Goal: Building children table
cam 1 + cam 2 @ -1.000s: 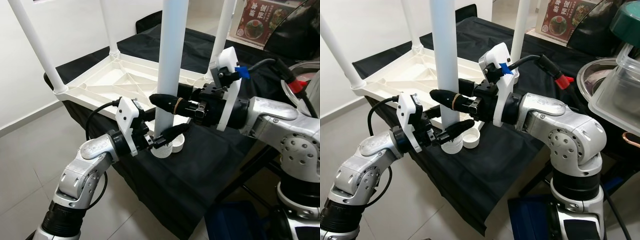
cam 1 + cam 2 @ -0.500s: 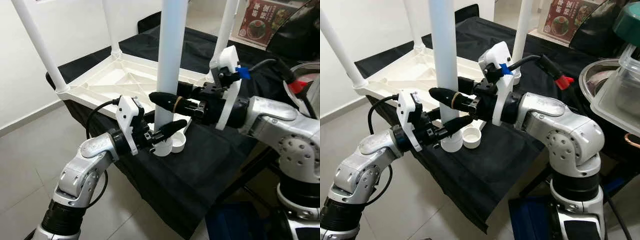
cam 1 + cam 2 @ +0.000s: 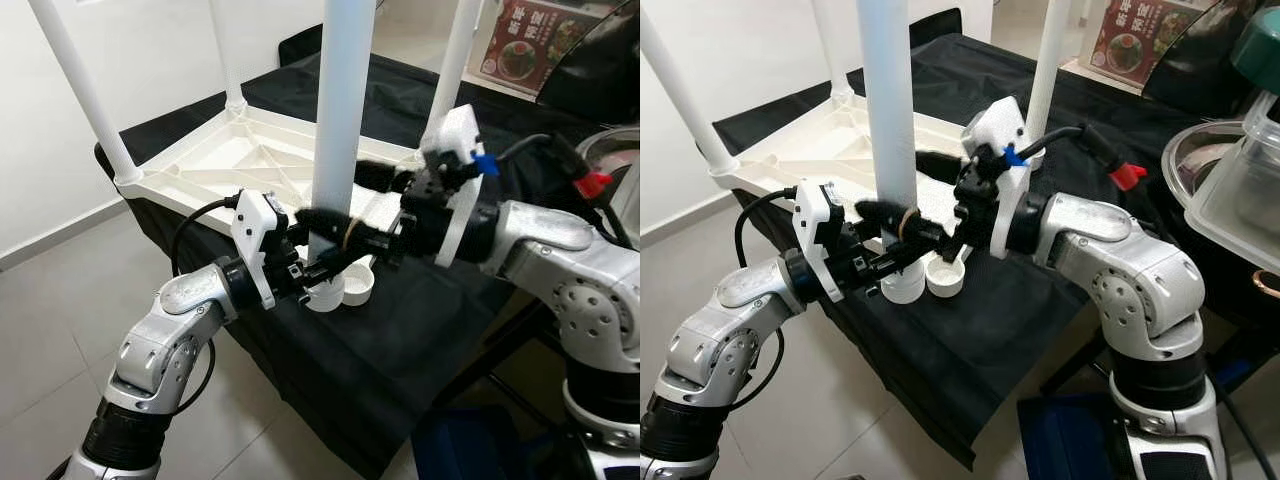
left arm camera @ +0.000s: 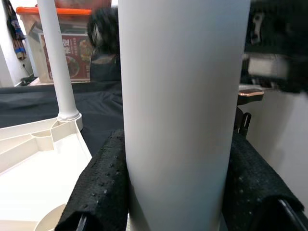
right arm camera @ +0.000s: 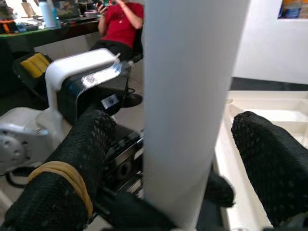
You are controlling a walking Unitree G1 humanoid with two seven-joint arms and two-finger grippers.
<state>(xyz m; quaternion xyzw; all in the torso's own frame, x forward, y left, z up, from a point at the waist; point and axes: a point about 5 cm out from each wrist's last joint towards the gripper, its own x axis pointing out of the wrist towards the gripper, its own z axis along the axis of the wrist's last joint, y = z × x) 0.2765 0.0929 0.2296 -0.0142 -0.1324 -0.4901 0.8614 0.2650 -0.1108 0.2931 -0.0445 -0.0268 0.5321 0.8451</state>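
Lowered since a second ago, the right gripper (image 3: 345,205) now straddles the upright white table leg (image 3: 341,120) close above the left gripper (image 3: 322,272), its fingers spread wide. Left fingers (image 4: 98,185) clamp the leg near its foot on an upturned white tabletop (image 3: 240,160) over black cloth (image 3: 400,340).

leg (image 3: 340,110): smooth white plastic | cloth (image 3: 420,340): matt black | arms: silver metal

left hand (image 3: 322,268): fingers clamped, arm bent | right hand (image 3: 335,205): fingers spread, arm reaching across
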